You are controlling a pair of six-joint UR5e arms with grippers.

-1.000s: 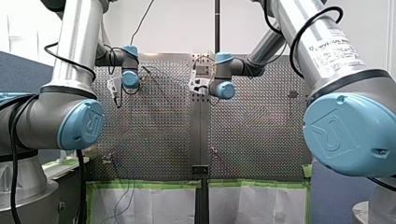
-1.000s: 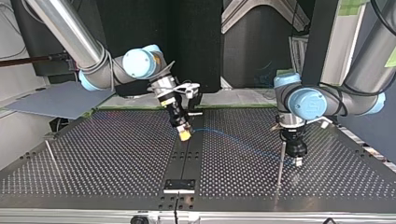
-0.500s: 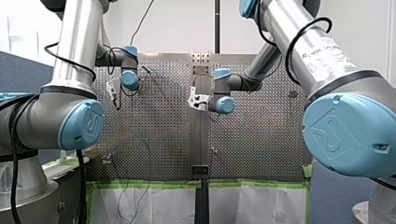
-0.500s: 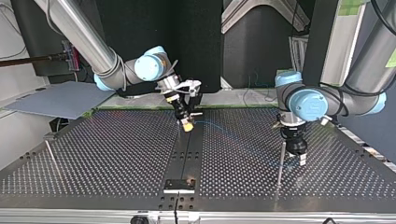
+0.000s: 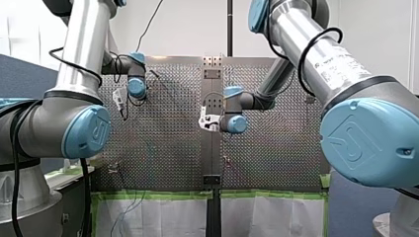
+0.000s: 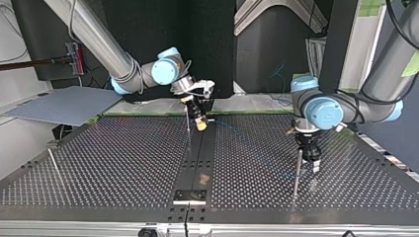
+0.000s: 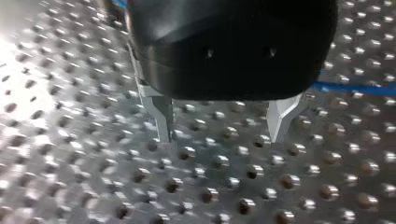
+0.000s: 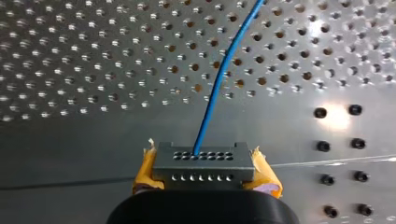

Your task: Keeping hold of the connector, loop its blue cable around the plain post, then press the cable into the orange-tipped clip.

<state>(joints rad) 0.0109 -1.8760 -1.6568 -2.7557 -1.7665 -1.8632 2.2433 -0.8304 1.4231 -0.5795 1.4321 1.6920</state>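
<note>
My right gripper is shut on a grey connector, its yellow pads pressing on both ends. A blue cable leaves the connector and runs ahead over the perforated plate. In the top view this gripper hangs over the dark centre strip, far from the camera. From it the blue cable trails toward a thin plain post at the right. My left gripper hovers just beside that post's top. Its metal fingers stand apart, open and empty. The cable passes beside them.
A second thin rod stands on the centre strip right beside my right gripper. Another post leans near the top view's left edge. A black plate sits at the table's near edge. A grey panel lies off the table's far left corner.
My right gripper has carried the connector along the centre strip, away from the top camera. My left gripper's fingers have spread apart beside the post.
</note>
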